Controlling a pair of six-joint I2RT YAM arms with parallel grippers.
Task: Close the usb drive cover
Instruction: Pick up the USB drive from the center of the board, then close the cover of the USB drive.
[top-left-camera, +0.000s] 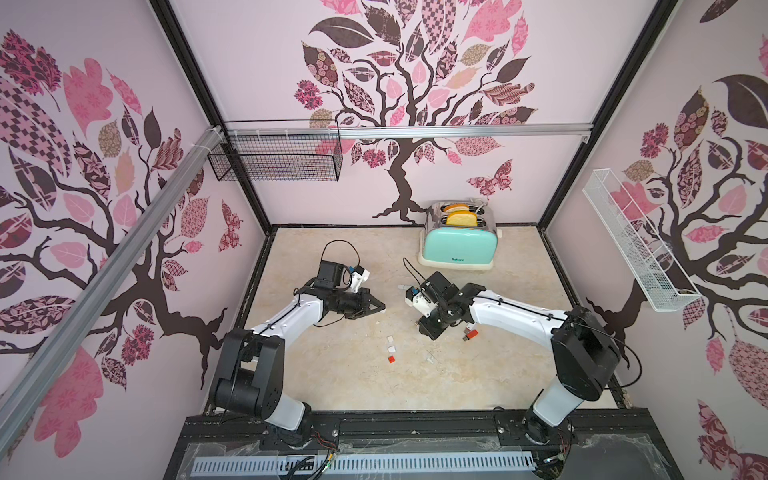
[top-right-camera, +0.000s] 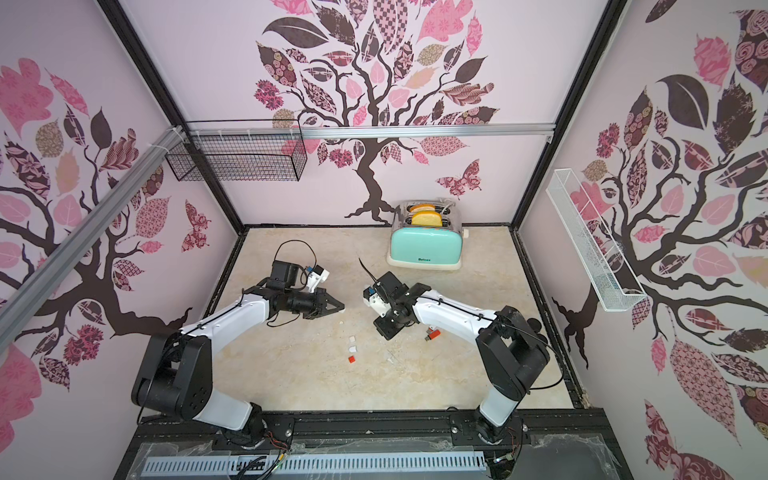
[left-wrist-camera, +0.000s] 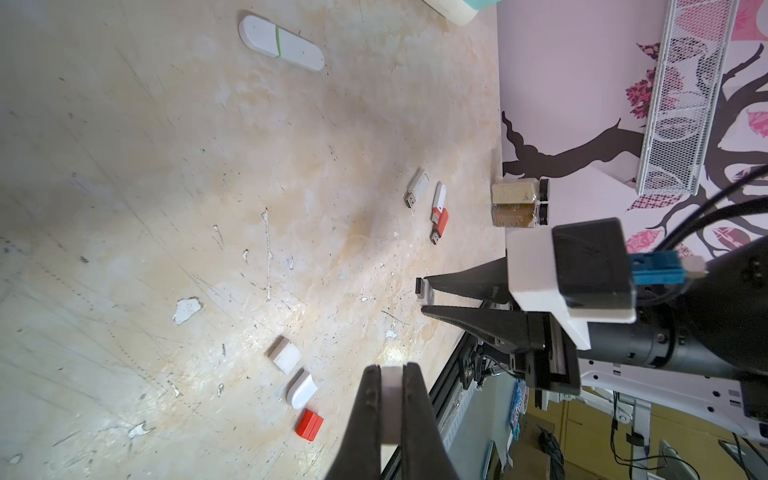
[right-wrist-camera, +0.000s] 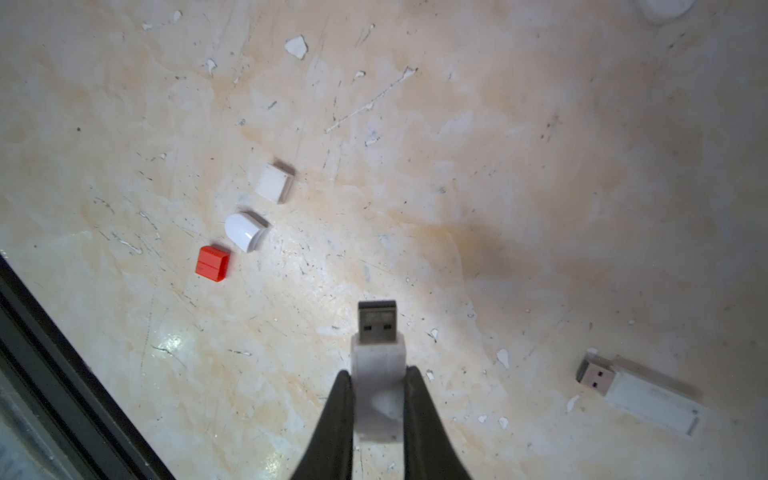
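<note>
3 loose caps (top-left-camera: 391, 348) centre-front, toaster (top-left-camera: 457, 247) at back, closed white usb drive between

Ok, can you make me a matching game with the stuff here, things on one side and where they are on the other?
Things:
1 red cap
2 bare-plug usb drive
3 bread slices
4 left gripper

Places:
A in the toaster
B shut on a white cap
C on the table by the rounded white cap
D in the right gripper

Pairs: 1-C, 2-D, 3-A, 4-B
</note>
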